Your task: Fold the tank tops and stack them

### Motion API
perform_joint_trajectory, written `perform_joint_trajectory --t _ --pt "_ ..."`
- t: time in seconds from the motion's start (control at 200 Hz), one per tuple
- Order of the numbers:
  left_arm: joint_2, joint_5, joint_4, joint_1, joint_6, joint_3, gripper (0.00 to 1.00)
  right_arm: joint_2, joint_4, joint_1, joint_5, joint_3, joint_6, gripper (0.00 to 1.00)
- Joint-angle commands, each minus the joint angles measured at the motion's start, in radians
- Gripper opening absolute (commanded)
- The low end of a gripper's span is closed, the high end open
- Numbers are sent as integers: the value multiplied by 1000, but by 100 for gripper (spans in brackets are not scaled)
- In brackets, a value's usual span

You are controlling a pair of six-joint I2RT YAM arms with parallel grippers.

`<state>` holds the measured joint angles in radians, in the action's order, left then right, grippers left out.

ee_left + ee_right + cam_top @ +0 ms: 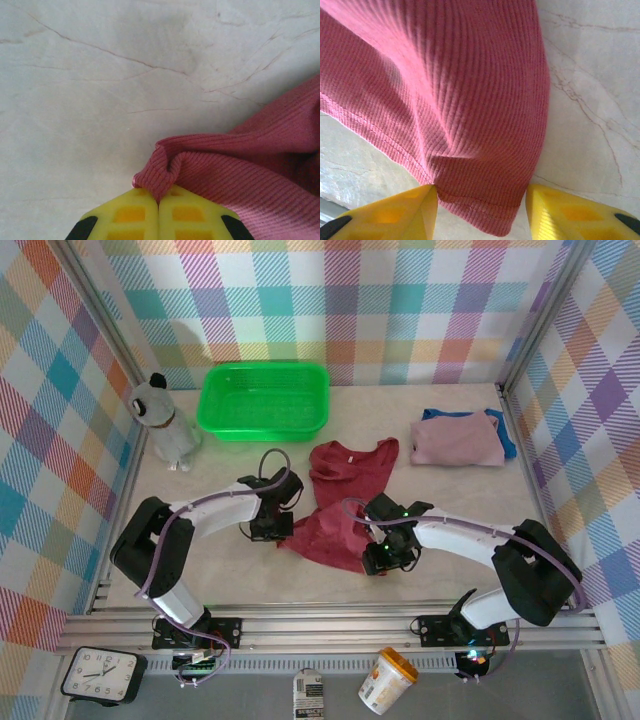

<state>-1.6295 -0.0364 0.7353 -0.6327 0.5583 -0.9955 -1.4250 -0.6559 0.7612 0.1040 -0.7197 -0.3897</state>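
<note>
A dark red tank top (340, 495) lies spread in the middle of the table. My left gripper (278, 530) is at its lower left corner; in the left wrist view the yellow jaws (159, 201) are shut on a pinched fold of the red ribbed cloth (240, 165). My right gripper (385, 558) is at the lower right corner. Its yellow fingers (481, 210) stand open on either side of the hem corner (485, 200). A folded mauve-pink tank top (455, 440) rests on a blue tank top (508, 440) at the back right.
A green plastic basket (265, 400) stands at the back centre. A grey dog figurine (165, 425) is at the back left. Plaid walls close in the table on three sides. A metal rail (340, 620) runs along the near edge.
</note>
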Motion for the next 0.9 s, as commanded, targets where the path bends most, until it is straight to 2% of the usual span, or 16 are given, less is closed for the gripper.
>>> perform_joint_trajectory --t 0.0,0.145,0.235,0.38,0.47,0.55,0.71,0.9 --pt "83 -67 126 8 -31 -75 0 -7 -28 10 0 16 -24 51" --pt "121 -44 152 7 -32 -116 0 -84 -16 35 10 -30 3 47" --pt "145 -43 165 7 -31 -129 0 -86 -24 39 -27 -56 9 38" --pt "189 -77 218 7 -50 -180 0 -16 -78 39 -110 -85 2 16" --pt "216 -117 270 7 -81 -238 0 46 -145 25 -205 -118 18 11" --pt "238 -160 320 6 -123 -303 0 130 -182 -28 -260 -157 42 8" --pt "255 -238 390 6 -221 -483 0 264 -196 -122 -408 -332 211 4" --pt "208 -378 443 7 -395 -809 0 322 -47 -200 -396 -595 477 0"
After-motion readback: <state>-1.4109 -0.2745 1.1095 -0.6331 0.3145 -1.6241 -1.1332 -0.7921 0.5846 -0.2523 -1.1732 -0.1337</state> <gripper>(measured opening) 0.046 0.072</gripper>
